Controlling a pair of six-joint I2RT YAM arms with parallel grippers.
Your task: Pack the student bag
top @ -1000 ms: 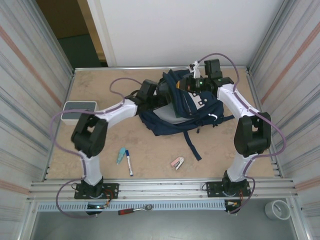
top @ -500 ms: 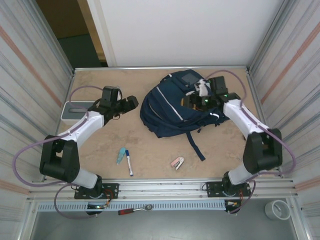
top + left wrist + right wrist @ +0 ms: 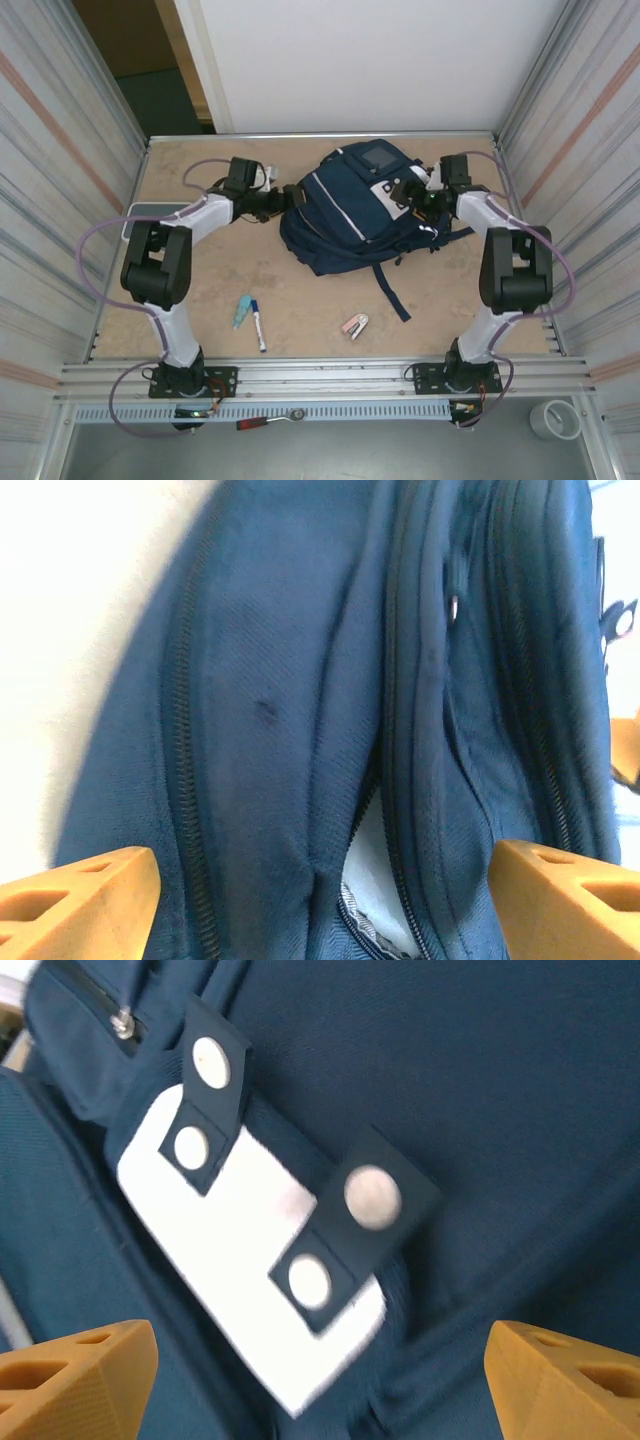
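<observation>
The student bag point(image 3: 350, 215) is a navy backpack lying on the table's far middle, white stripes up and a grey square panel near its top. My left gripper point(image 3: 288, 198) stands open at its left edge. In the left wrist view the orange fingertips point(image 3: 80, 900) flank the bag's zippered seams point(image 3: 290, 730), where a slit shows pale lining point(image 3: 385, 875). My right gripper point(image 3: 408, 194) is open over the bag's right side. Its fingertips point(image 3: 70, 1380) straddle the white patch point(image 3: 240, 1250) with dark snap tabs, holding nothing.
A grey-white box point(image 3: 150, 214) sits at the left wall behind my left arm. In front of the bag lie a teal item point(image 3: 243, 311), a marker point(image 3: 258, 325) and a small pink object point(image 3: 355, 325). A dark strap point(image 3: 388, 290) trails toward the front.
The bag dropped from a lifted, open shape to lying flat. My left arm swung out left, then returned to the bag's left edge. The right gripper opened and let go.
</observation>
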